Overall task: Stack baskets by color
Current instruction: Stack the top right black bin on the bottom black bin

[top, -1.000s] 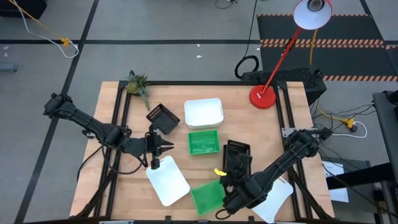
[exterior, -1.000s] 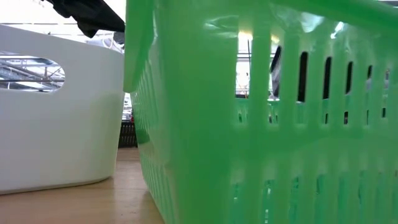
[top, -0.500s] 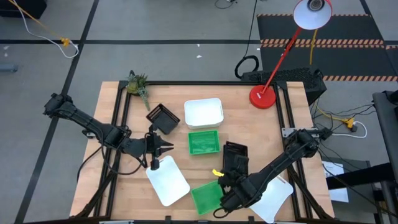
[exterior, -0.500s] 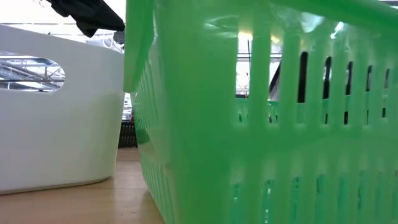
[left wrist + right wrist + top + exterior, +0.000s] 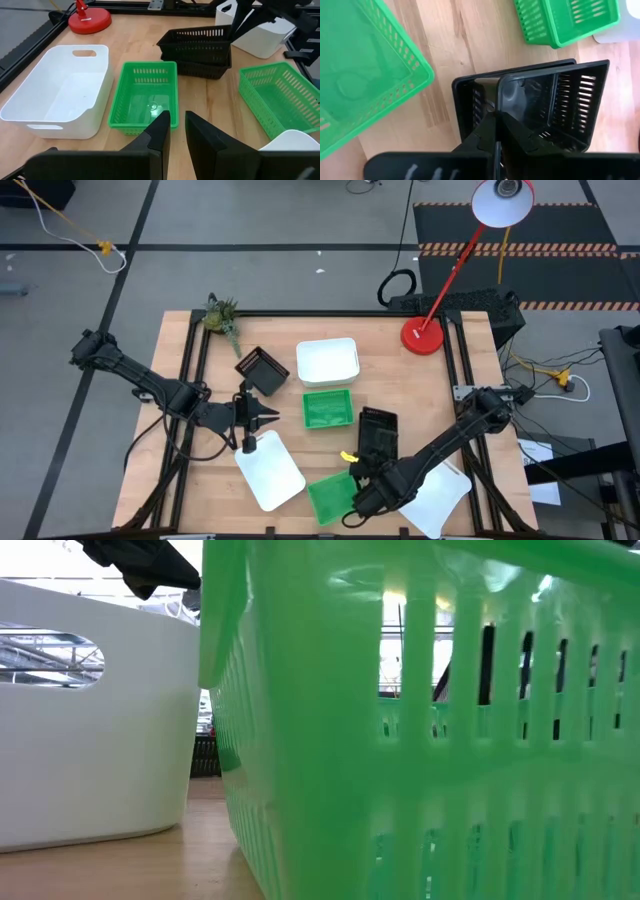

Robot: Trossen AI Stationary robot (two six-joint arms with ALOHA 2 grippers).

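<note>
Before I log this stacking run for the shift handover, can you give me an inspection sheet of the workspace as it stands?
Surface: wooden table, dark frame rails along its edges.
Job's things: white baskets at centre, front left and front right; green baskets at centre and front; a black basket alone at left; another black basket, tilted, held over a third on the table.
Clutter: red lamp base; plant sprig at back left.
Grippers: right gripper shut on the tilted black basket's rim; left gripper holds nothing, by the front-left white basket.
Cables: black coil behind the table.
Surroundings: grey floor, striped mat at back right.
</note>
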